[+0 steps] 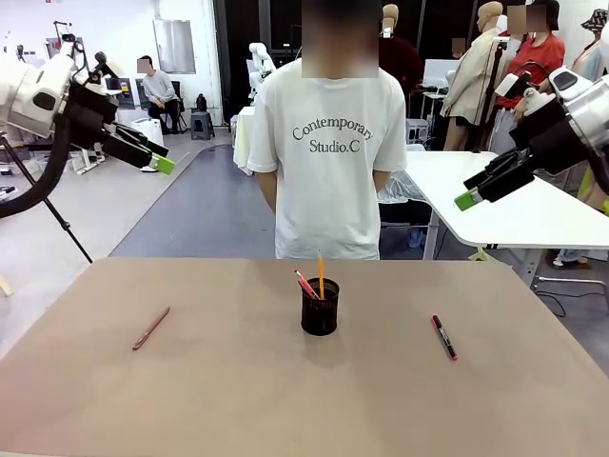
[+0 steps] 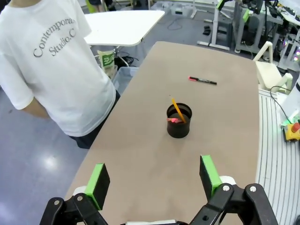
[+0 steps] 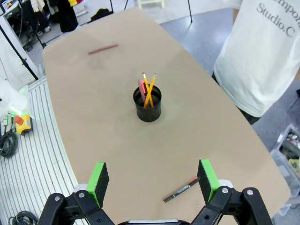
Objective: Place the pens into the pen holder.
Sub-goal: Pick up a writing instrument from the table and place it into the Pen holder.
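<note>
Front view: the pen holder (image 1: 320, 314) stands mid-table, already holding a yellow pencil (image 1: 321, 274) and a pink pen (image 1: 306, 284). Two more lie flat on the table (image 1: 238, 400), well apart from it: a reddish pen (image 1: 150, 327) to its left and a black marker (image 1: 443, 337) to its right. The left pincer (image 1: 160, 157) and right pincer (image 1: 473, 188) hang high, open and empty. Pickup has not begun, I judge; next, each should descend on its nearer pen. Right wrist view adds a second pencil crossed inside the holder and a mauve pen.

One black mesh pen holder (image 1: 320, 314) on a table (image 1: 238, 400): four pens (image 3: 148, 91) stand inside it, one pinkish-red pen (image 1: 150, 328) lies to its left, one black marker (image 1: 443, 337) to its right.
</note>
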Action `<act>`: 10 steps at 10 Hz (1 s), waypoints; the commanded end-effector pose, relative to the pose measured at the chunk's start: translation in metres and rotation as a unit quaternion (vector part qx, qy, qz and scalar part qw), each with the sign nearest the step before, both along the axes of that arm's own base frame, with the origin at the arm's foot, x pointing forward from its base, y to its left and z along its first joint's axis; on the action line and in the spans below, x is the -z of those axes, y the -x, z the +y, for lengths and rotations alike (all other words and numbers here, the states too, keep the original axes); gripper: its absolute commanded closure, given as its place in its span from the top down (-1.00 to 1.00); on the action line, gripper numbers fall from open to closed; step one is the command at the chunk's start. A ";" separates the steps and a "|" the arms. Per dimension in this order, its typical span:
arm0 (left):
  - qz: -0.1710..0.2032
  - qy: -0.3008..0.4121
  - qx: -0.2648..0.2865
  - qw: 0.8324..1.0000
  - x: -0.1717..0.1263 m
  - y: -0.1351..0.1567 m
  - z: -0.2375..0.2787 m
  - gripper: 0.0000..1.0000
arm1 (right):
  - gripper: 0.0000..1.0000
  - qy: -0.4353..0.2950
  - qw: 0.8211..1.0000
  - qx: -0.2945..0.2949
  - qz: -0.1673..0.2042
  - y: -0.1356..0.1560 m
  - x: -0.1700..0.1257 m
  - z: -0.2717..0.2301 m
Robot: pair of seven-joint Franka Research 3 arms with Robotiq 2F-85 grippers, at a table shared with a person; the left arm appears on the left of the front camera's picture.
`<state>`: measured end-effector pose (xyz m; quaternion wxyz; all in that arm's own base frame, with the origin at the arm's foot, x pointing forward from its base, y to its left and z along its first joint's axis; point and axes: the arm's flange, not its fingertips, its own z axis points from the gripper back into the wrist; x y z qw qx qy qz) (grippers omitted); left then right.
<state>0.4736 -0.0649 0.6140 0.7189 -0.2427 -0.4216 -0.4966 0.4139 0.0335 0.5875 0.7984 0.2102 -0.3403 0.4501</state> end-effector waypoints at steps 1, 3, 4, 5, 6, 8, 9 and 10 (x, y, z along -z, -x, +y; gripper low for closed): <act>-0.006 -0.001 -0.007 1.000 -0.005 0.006 0.005 1.00 | 1.00 -0.009 1.000 -0.006 -0.004 -0.001 -0.001 0.000; -0.003 0.000 -0.002 1.000 -0.002 0.001 0.001 1.00 | 1.00 -0.009 1.000 -0.006 -0.004 -0.001 -0.001 0.000; 0.019 -0.023 0.016 0.999 0.016 -0.002 -0.005 1.00 | 1.00 -0.009 1.000 -0.006 -0.004 -0.001 -0.001 0.000; 0.036 -0.037 0.028 0.998 0.019 -0.002 0.001 1.00 | 1.00 -0.009 1.000 -0.006 -0.004 -0.001 -0.001 0.000; 0.040 -0.051 0.028 0.998 0.024 0.001 0.005 1.00 | 1.00 -0.009 1.000 -0.006 -0.004 -0.001 -0.001 0.000; 0.019 -0.077 0.031 0.996 0.029 0.003 0.016 1.00 | 1.00 -0.009 1.000 -0.006 -0.004 -0.001 -0.001 0.000; 0.006 -0.073 0.023 0.997 0.030 0.006 0.018 1.00 | 1.00 -0.009 1.000 -0.006 -0.004 -0.001 -0.001 0.000; 0.002 -0.064 0.016 0.998 0.024 0.010 0.028 1.00 | 1.00 -0.009 1.000 -0.006 -0.004 -0.001 -0.001 0.000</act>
